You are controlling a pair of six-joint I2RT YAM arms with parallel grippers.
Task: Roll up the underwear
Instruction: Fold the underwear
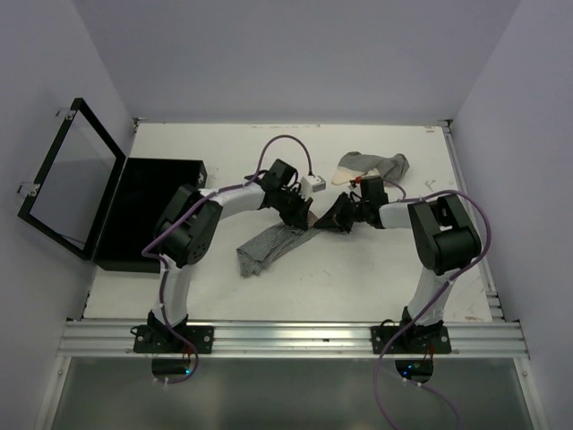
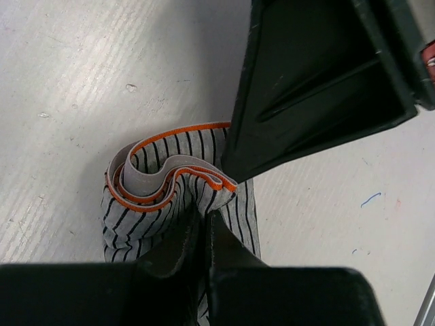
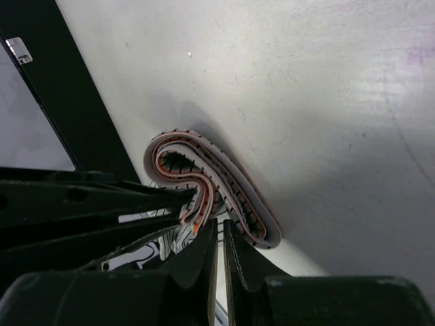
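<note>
In the top view we see the table (image 1: 313,291) with an open black box (image 1: 152,210) at its 9 o'clock side, the lid standing up. Both arms reach to the middle, and the left gripper (image 1: 304,219) and the right gripper (image 1: 329,221) meet there tip to tip. The striped underwear (image 1: 269,246) lies as a long grey strip on the table, running from the grippers toward 7 o'clock. A small pile of other underwear (image 1: 374,166), grey and cream, lies at 1 o'clock from the grippers, apart from them. In the left wrist view the striped underwear is in the centre. Its waistband (image 2: 160,180), grey with an orange edge, is curled into a loose spiral on top of the cloth. The left fingers (image 2: 177,251) come in from 6 o'clock and are pressed together, with the striped cloth pinched at their tips. A dark finger of the right gripper comes in from 1 o'clock, and its tip touches the curl. In the right wrist view the curl is again in the centre, on the table. The left gripper enters from 9 o'clock and pinches the inner end of the waistband. The right fingers (image 3: 197,258) rise from 6 o'clock, drawn together to a thin slit, with their tips against the curl. Whether cloth sits in this slit we cannot tell. The black box fills the 10 o'clock corner.
</note>
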